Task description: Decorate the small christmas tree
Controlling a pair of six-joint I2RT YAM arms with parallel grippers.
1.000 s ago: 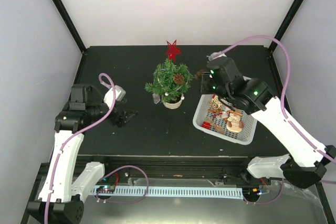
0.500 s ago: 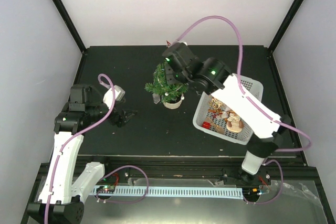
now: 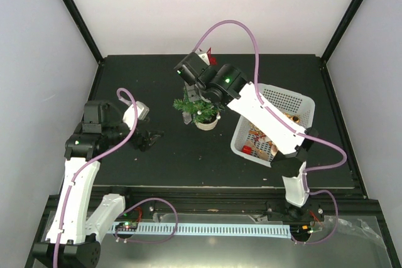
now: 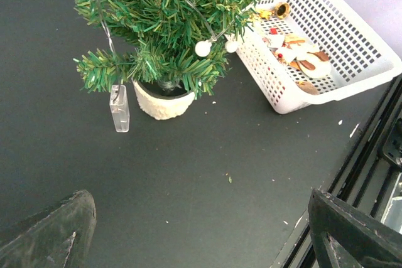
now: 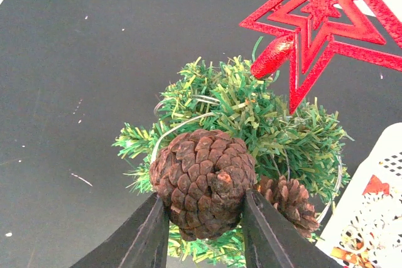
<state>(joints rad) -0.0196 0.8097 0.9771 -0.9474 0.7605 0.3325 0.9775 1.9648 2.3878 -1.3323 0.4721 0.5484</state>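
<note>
Well, the tree (image 3: 200, 108) stands in its pot (image 4: 164, 101) toward the back of the table (image 3: 138, 80), just left of the basket (image 3: 295, 101). The right tool (image 5: 204, 202) hangs over its crown, jaws narrowed onto a brown cone (image 5: 201, 174), gripped across its fat middle, near the red star (image 5: 326, 17) on top. A smaller cone (image 5: 292, 202) sits among the needles just beside it. The left tool (image 3: 149, 138) hangs well above the table, well off to the left, jaws wide, nothing in them.

To my eye the tree is a light, tippy thing, with soft needles that give under a push, on a small base. Pressing the cone in hard could rock it over. If it wants steadying, take it by the pot, the stiff part, not the branches. The cone looks light, hard and rough, so it shouldn't slip.
</note>
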